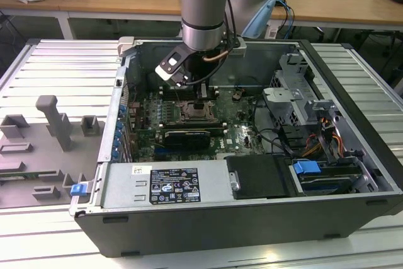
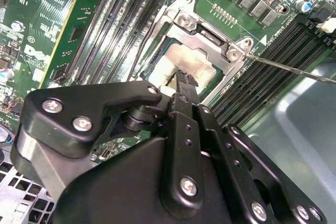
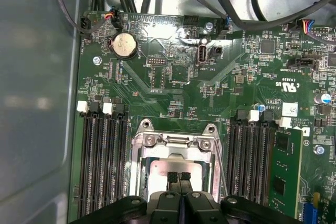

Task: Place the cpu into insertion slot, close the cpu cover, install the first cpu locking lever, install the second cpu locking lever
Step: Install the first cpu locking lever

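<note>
My gripper (image 1: 203, 101) hangs low inside the open computer case (image 1: 208, 218), right over the insertion slot (image 1: 192, 115) on the green board. In both wrist views its two black fingertips (image 3: 173, 176) are pressed together, holding nothing, just above the cpu (image 3: 156, 167), whose pale silvery top (image 2: 193, 60) lies in the socket. The cpu cover (image 2: 209, 37) looks laid flat around the chip as a silver frame (image 3: 208, 165). A thin metal lever rod (image 2: 294, 70) sticks out sideways from the socket corner.
Long black memory slots (image 3: 105, 166) flank the socket on both sides, with a green memory module (image 3: 286, 174) in one. A coin battery (image 3: 125, 44) and cables (image 3: 252, 3) lie beyond. A black card (image 1: 186, 137), drive cage (image 1: 296, 102) and outside grey fixtures (image 1: 53, 124) surround the area.
</note>
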You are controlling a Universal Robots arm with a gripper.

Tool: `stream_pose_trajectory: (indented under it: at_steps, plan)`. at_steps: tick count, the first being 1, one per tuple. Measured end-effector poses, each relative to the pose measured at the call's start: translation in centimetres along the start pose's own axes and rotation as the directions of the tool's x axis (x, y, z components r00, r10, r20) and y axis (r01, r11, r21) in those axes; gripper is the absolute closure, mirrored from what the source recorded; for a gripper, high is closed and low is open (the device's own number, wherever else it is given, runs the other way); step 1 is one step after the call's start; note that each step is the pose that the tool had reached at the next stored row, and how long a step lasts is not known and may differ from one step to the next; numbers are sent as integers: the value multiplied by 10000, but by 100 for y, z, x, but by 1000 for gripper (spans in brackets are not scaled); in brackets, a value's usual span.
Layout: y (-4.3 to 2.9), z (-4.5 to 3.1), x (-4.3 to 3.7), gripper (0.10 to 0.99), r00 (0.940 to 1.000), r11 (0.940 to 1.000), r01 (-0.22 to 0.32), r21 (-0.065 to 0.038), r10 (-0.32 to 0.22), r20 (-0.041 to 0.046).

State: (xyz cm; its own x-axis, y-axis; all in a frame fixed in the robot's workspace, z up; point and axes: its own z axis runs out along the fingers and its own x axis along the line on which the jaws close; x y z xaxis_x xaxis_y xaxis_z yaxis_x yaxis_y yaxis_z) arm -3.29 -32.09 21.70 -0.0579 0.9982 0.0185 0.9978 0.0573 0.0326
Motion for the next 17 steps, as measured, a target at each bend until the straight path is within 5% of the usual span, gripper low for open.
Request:
stream_pose_trajectory:
  at_steps: [17]
  plan:
    - [1, -32, 1, 980, 10000, 10000, -1, -1, 1, -1]
